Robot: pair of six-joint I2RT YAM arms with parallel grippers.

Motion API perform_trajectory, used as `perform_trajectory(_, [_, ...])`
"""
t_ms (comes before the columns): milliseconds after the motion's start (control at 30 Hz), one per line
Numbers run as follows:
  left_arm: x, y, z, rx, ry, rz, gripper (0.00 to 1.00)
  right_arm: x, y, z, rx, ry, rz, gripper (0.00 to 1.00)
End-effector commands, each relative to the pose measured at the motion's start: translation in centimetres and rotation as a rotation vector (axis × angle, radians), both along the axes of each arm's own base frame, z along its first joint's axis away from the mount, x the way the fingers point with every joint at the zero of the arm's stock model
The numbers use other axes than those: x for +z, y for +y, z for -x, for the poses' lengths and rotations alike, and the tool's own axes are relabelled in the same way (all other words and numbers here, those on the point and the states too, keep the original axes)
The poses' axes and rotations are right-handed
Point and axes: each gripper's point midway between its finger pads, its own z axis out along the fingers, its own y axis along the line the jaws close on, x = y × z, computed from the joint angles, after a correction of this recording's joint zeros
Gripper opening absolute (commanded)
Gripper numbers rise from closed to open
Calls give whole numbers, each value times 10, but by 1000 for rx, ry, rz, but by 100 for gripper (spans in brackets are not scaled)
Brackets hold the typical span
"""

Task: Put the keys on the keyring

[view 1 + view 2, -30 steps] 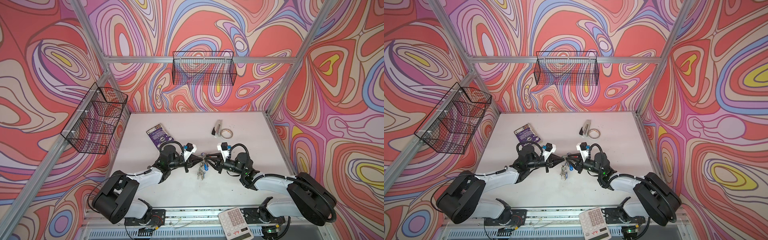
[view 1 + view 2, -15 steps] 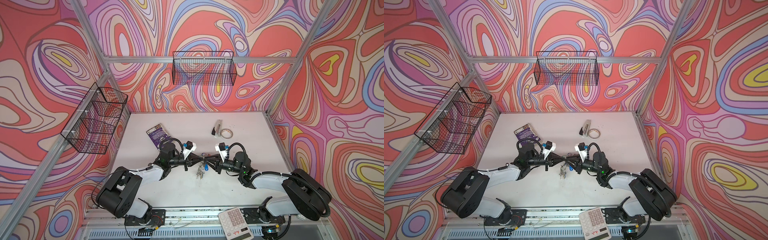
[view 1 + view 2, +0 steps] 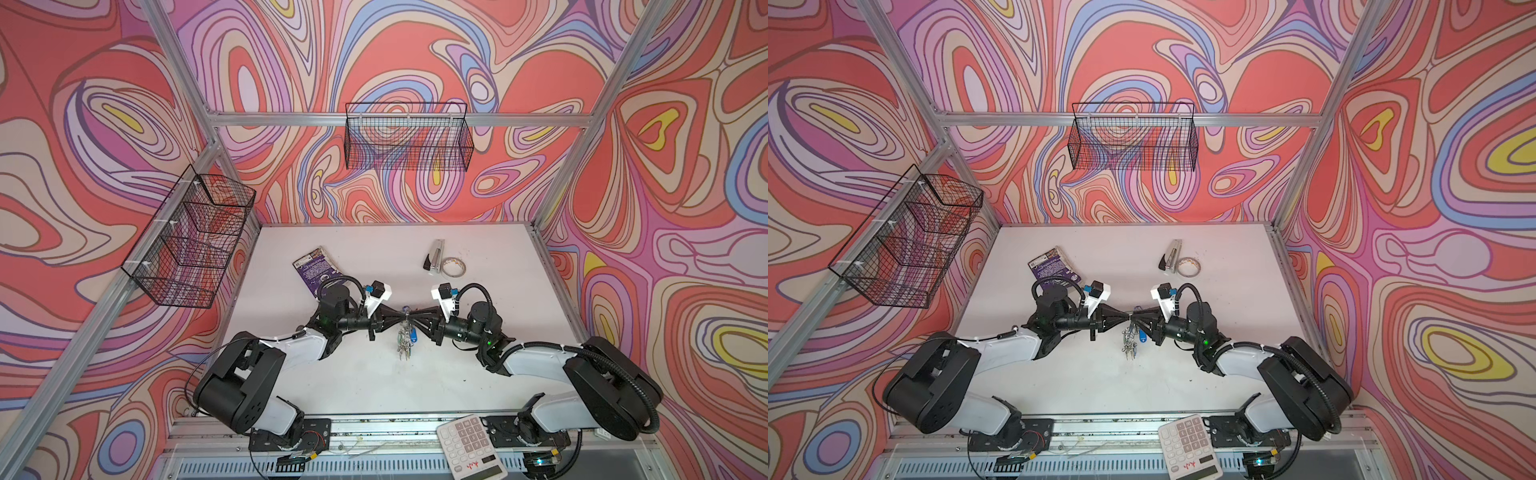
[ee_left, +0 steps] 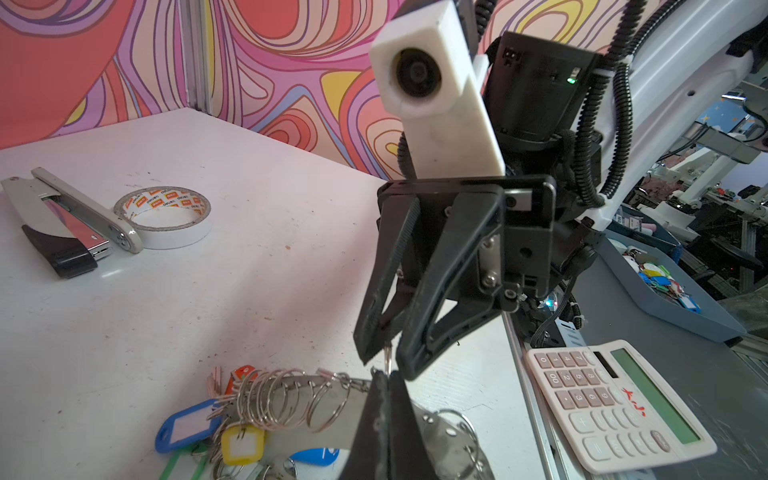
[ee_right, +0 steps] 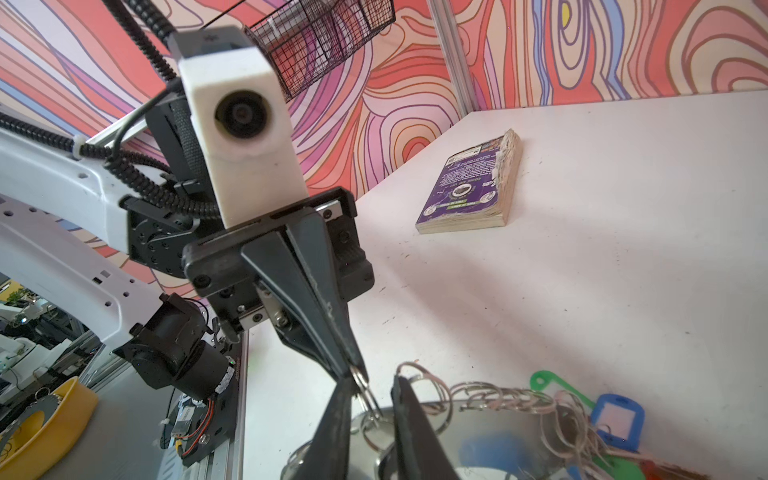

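The keyring point(image 4: 440, 436) is a flat grey metal plate edged with small rings. It hangs under both gripper tips at mid-table in both top views point(image 3: 405, 340) point(image 3: 1130, 338). My left gripper point(image 4: 385, 380) point(image 5: 357, 372) is shut on a small split ring point(image 5: 365, 390) at the plate's edge. My right gripper point(image 5: 372, 386) point(image 4: 388, 359) faces it tip to tip, jaws slightly apart, that ring in the gap. A blue tag point(image 4: 183, 428) and a yellow tag point(image 4: 243, 444) hang on other rings. The keys are out of view.
A purple book point(image 3: 316, 270) lies at the back left. A stapler point(image 3: 435, 257) and a tape roll point(image 3: 453, 267) lie at the back right. A calculator point(image 3: 469, 446) rests on the front rail. Wire baskets point(image 3: 407, 141) point(image 3: 191, 237) hang on the walls.
Both grippers have stayed in place, their tips meeting above the keyring. The right jaws have narrowed slightly.
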Motion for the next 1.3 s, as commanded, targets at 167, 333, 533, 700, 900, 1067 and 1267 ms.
perform_trajectory(167, [15,-1,0,-17,-54,45,0,4,1,1,31,2,-30,18])
perform_trajectory(333, [14,-1,-1,-13,-57,43,0,4,3,3,54,2,-31,14])
perform_trajectory(533, [13,-1,-2,-11,-52,43,0,3,6,4,72,9,-33,9])
perform_trajectory(700, [11,-1,-4,0,-45,35,0,2,6,4,77,13,-35,7])
perform_trajectory(900, [6,0,-6,22,-38,16,0,2,7,5,85,21,-42,0])
perform_trajectory(1067, [6,0,-8,26,-34,11,0,3,6,4,69,14,-48,0])
perform_trajectory(1267, [7,0,-10,40,-29,2,0,7,2,4,47,-1,-51,0])
